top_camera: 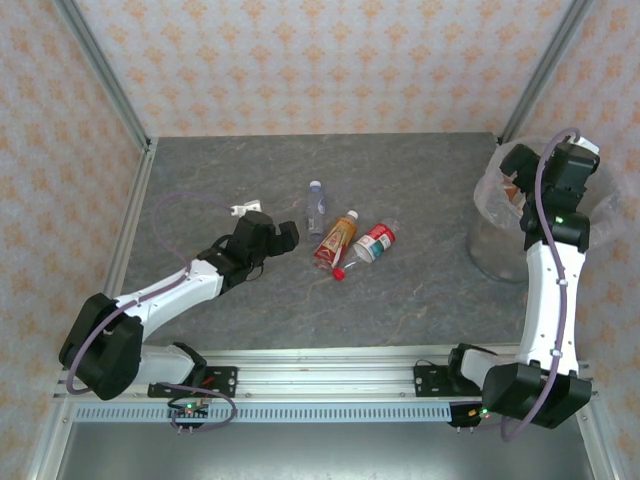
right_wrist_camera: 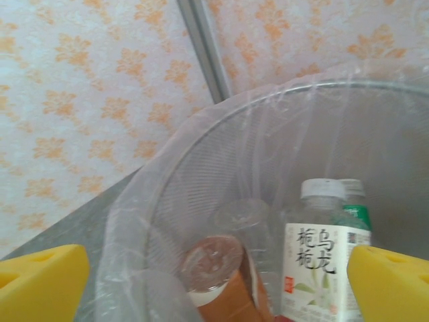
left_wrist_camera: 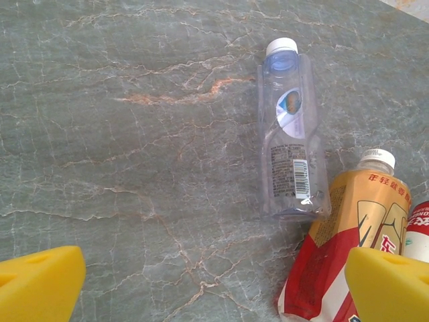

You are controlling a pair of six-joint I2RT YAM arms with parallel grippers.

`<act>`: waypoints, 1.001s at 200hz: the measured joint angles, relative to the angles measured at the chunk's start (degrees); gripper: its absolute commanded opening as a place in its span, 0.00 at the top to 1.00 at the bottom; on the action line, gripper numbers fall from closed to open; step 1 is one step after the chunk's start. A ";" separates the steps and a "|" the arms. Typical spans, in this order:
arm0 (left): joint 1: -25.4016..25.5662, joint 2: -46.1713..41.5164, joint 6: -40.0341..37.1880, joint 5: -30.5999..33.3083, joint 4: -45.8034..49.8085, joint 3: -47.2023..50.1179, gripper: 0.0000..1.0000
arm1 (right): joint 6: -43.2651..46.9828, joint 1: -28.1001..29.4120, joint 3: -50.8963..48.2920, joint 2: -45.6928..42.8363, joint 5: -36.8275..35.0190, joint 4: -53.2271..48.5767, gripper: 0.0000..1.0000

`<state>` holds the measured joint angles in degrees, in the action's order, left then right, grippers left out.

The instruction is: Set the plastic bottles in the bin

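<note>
**Grey bench: three bottles lying loose, others in the bin**

Grey, stone-veined bench [top_camera: 220,170] stands between walls [top_camera: 300,60] papered in an orange flower pattern. Three plastic bottles lie on their sides near its middle, close together. The clear bottle [left_wrist_camera: 291,134] has a white cap, a small blue-and-white label and a barcode, and its cap points toward the far edge. Just beside it lies the orange-yellow bottle [left_wrist_camera: 348,248], white-capped, its label turning red lower down. The red-labelled bottle [left_wrist_camera: 419,231] touches that one on the side nearer the right edge.

The left gripper [left_wrist_camera: 214,288] hangs low over the bench with its jaws spread wide and nothing between them. One yellow pad overlaps the orange-yellow bottle in the wrist view; I cannot tell if they touch.

The bin [top_camera: 490,255] stands at the right edge, round and whitish, lined with a crinkly clear bag [right_wrist_camera: 154,221]. Inside stand a white-labelled bottle [right_wrist_camera: 322,261] with black characters and a white cap, a green-labelled bottle [right_wrist_camera: 358,215] behind it, and a brown bottle [right_wrist_camera: 218,282]. The right gripper [right_wrist_camera: 214,282] hangs over the bin's mouth, jaws wide apart and empty.
</note>
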<state>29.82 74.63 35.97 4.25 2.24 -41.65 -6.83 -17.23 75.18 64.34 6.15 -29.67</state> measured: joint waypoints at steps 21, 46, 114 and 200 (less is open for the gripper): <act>0.00 0.04 0.00 -0.02 -0.02 0.00 0.00 | -0.66 1.31 -0.13 -0.68 2.36 0.02 0.01; 0.00 0.04 0.02 0.00 -0.02 0.00 0.00 | -0.63 4.26 -0.13 -1.14 3.85 0.13 0.01; 0.00 0.04 0.00 -0.02 -0.15 -0.02 0.00 | -0.83 12.26 -0.13 -1.01 5.49 0.20 0.01; 0.00 0.07 -0.46 -1.18 -0.22 -0.70 0.00 | 4.66 30.12 -2.32 2.03 4.57 4.70 0.01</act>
<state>29.82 74.70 35.51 3.07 2.02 -42.35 -2.17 12.88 72.86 66.37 10.72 -24.97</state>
